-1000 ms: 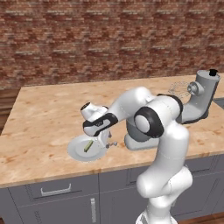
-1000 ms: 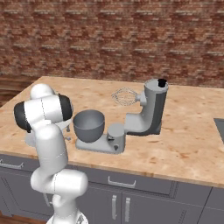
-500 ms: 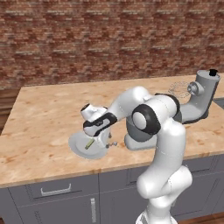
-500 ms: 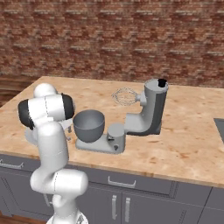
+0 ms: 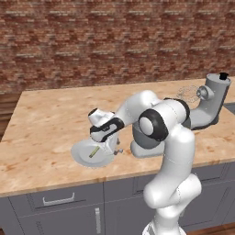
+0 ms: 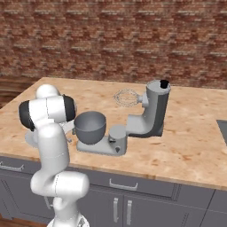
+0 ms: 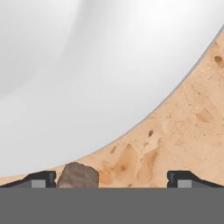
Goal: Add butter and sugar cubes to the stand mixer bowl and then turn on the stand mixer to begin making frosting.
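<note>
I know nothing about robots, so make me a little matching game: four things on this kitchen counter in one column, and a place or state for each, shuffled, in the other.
Things:
1. butter
2. bowl
3. whisk
4. gripper

Places or states:
A. sits on the mixer's flat base
B. low at the plate's right edge, fingers wide apart
C. lies on the plate
D. sticks out from the mixer's raised head

Pairs: 1-C, 2-A, 3-D, 4-B

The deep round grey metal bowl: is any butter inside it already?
No, the thin olive-yellow butter stick lies on the flat pale plate, apart from the bowl.
</note>
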Available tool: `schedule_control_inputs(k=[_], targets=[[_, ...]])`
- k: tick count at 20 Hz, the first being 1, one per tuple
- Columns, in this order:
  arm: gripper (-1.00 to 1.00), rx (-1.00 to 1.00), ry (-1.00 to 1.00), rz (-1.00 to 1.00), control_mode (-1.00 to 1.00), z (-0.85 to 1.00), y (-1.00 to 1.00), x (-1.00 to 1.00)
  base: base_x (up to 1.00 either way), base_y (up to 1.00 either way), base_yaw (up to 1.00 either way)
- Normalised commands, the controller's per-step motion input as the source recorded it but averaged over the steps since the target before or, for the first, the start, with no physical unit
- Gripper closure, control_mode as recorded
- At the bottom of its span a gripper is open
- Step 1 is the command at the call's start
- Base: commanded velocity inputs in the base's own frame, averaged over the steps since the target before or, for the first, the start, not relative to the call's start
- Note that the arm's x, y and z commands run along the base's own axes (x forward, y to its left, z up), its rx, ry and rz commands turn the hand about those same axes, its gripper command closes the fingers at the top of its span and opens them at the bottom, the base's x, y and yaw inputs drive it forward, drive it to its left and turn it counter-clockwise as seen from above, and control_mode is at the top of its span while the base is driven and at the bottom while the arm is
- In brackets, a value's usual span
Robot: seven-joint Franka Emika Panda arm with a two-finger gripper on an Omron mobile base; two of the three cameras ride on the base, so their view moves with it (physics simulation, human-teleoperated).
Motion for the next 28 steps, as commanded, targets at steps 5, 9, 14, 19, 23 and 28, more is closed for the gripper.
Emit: schedule_control_inputs(k=[5,9,14,19,23,28], targets=[[1.0,0.0,0.02,0.01,-1.0,-0.34,0.0,0.0,0.0,0.0,0.0],[1.0,0.0,0.0,0.0,-1.0,-0.1,0.0,-0.05,0.0,0.0,0.0],[1.0,0.03,0.0,0.0,-1.0,0.04,0.0,-0.27,0.0,0.0,0.0],[1.0,0.13,-0.06,0.0,-1.0,0.68,0.02,-0.39,0.0,0.0,0.0],[1.0,0.16,-0.13,0.0,-1.0,1.0,0.0,-0.38,0.0,0.0,0.0],[1.0,0.14,-0.11,0.0,-1.0,0.92,-0.15,-0.33,0.0,0.0,0.0]])
